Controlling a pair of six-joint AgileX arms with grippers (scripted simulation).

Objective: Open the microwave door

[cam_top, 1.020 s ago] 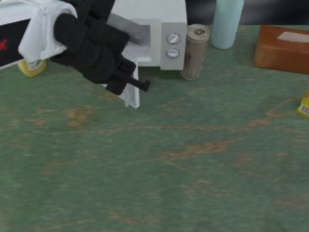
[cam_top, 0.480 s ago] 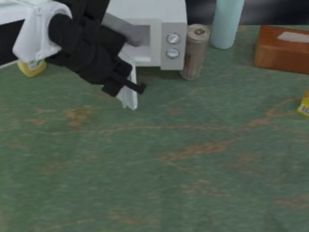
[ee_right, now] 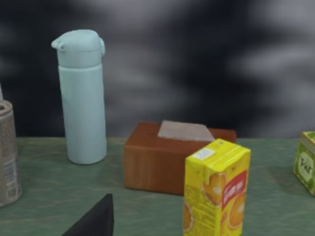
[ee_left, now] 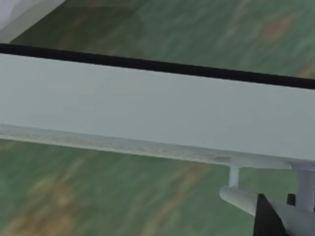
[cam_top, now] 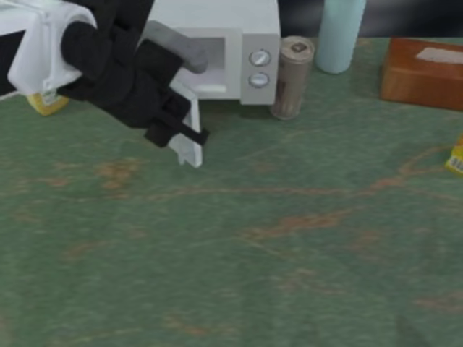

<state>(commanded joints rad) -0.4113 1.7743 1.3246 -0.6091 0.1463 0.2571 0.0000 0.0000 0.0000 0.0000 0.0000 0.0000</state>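
The white microwave (cam_top: 249, 29) stands at the table's back, two grey knobs (cam_top: 259, 69) on its front. Its cavity (cam_top: 211, 63) shows, and the microwave door (cam_top: 192, 148) stands swung out toward the front left, seen edge-on. My left gripper (cam_top: 189, 136) is shut on the door's bar handle. In the left wrist view the door's white edge (ee_left: 147, 108) fills the frame, and a black fingertip (ee_left: 268, 221) lies against the pale handle (ee_left: 241, 199). Of my right gripper, only one black fingertip (ee_right: 93, 221) shows, in its own wrist view; it is outside the top view.
A tan can (cam_top: 291, 76) stands right beside the microwave, a pale blue bottle (cam_top: 338, 36) behind it. A brown tissue box (cam_top: 423, 72) and a yellow juice carton (cam_top: 456, 155) sit at the right. A yellow object (cam_top: 45, 101) lies under my left arm.
My left arm has pulled toward the left and the door has swung farther out from the microwave's front, showing more of the cavity.
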